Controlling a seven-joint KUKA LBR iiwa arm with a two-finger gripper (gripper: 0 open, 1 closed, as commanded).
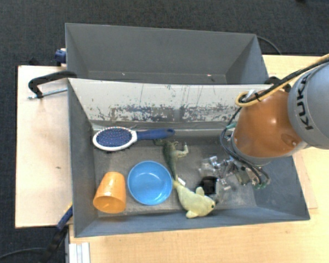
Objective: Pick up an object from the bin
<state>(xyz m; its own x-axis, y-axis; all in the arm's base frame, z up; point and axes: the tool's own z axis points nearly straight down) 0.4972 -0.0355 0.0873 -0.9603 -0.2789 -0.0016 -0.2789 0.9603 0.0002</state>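
Two vessels, orange cup (pixel 110 192) and blue bowl (pixel 149 183), sit in bin (pixel 153 53)

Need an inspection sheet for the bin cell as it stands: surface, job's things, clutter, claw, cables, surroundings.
Surface: grey metal bin, worn marks along its back wall.
Job's things: small black thing on the right part of the floor, right by the claw.
Clutter: pale yellow soft toy at the front wall; blue bowl; orange cup on its side; blue hairbrush; green toy lizard.
Claw: claw low in the bin over the black thing; grip cannot be told.
Cables: cables loop over the orange wrist cover.
Surroundings: dark carpet.
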